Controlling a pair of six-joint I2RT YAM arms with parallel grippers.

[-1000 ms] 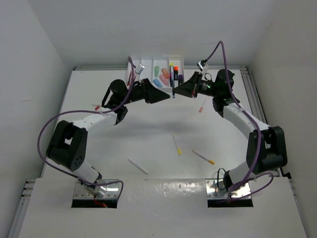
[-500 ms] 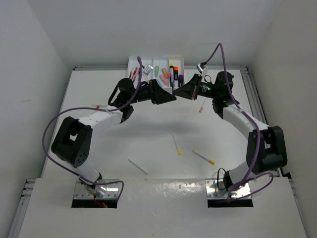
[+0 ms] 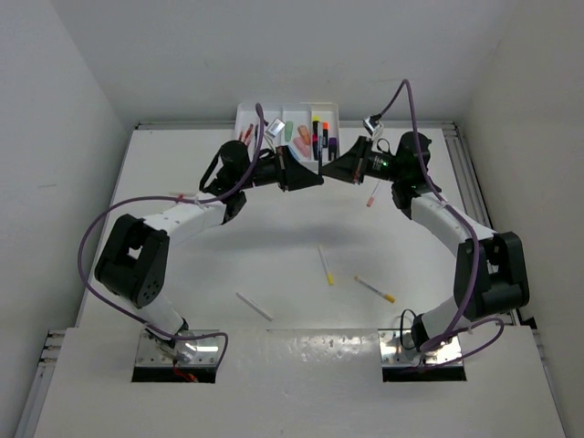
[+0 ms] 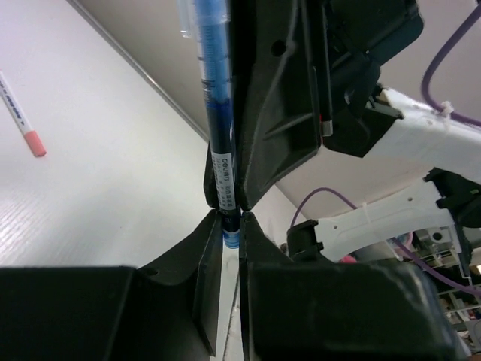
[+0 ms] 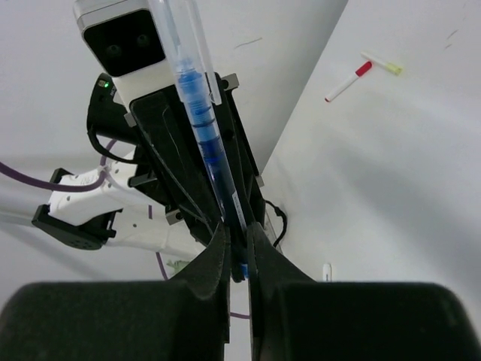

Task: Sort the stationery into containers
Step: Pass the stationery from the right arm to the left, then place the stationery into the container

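Observation:
A blue pen (image 4: 218, 113) stands between both grippers, just in front of the white tray (image 3: 288, 106). My left gripper (image 4: 231, 226) is shut on one end of it. My right gripper (image 5: 239, 248) is shut on the same blue pen (image 5: 199, 113), facing the left one tip to tip. In the top view the left gripper (image 3: 316, 180) and the right gripper (image 3: 327, 172) meet, and the pen is mostly visible there. The tray holds several highlighters (image 3: 301, 139) and pens.
Loose on the table lie three yellow-tipped pens (image 3: 325, 265) (image 3: 375, 289), a white pen (image 3: 254, 306), a red-tipped pen (image 3: 372, 193) under the right arm and another red-tipped one (image 3: 182, 195) by the left arm. Walls close in on three sides.
My left gripper moved right to meet the right gripper and closed on the blue pen. The right gripper stayed shut on it and barely moved.

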